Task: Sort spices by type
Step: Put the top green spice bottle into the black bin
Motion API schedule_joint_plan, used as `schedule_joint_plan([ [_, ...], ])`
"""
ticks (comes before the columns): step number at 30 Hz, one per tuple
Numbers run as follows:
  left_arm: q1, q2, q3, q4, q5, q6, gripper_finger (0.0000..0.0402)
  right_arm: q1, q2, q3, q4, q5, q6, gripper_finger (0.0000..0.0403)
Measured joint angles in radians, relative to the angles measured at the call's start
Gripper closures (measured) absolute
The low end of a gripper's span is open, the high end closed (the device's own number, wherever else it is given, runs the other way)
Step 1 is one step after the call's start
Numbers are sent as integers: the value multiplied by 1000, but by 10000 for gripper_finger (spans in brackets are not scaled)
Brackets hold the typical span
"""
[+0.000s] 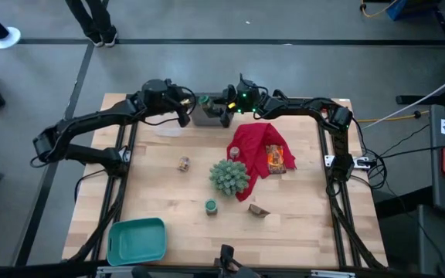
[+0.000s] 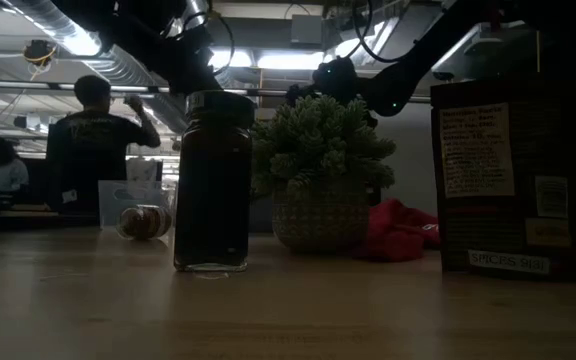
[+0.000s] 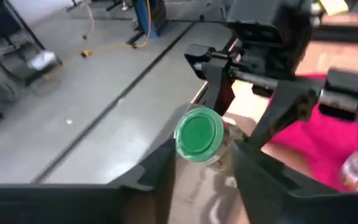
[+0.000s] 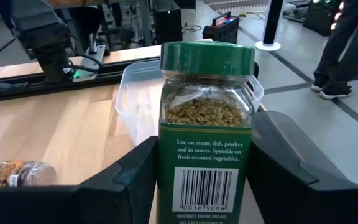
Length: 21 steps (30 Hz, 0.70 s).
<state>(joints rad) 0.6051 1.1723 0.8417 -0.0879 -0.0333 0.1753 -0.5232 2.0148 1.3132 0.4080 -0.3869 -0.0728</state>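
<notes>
A jar with a green lid (image 4: 206, 118) and green label stands upright between the fingers of my right gripper (image 4: 205, 168), which is shut on it at the table's far edge (image 1: 224, 106). My left gripper (image 3: 204, 177) is open just left of that jar (image 1: 204, 100); its fingers stand short of the jar. On the table are another green-lidded jar (image 1: 210, 205), a small jar lying on its side (image 1: 183, 163), an orange packet (image 1: 275, 158) on the red cloth, and a brown packet (image 1: 259, 210). My right gripper pinches the green-lidded jar by the two sides of its body (image 4: 166, 155), below the lid, between its two fingers. The fingers come level from the table's right. The jar stands upright with its label toward the wrist camera; its bottom is out of view.
A clear plastic container (image 4: 135, 93) stands just beyond the held jar, and a grey box (image 1: 207, 116) is at the far edge. A spiky green plant (image 1: 229, 176) and a red cloth (image 1: 255, 147) fill the middle. A teal tray (image 1: 136, 239) lies near left. People stand beyond the table.
</notes>
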Motion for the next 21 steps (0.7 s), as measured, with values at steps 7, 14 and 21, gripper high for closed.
schedule_joint_plan([
  [7,0,98,0,-4,79,-64,185,-1,0,0,0,-85,-57,187],
  [14,-3,170,0,29,93,18,180,-1,0,0,-3,-170,-83,187],
  [21,-1,196,-1,84,167,121,180,-1,0,0,-23,-182,-118,187],
])
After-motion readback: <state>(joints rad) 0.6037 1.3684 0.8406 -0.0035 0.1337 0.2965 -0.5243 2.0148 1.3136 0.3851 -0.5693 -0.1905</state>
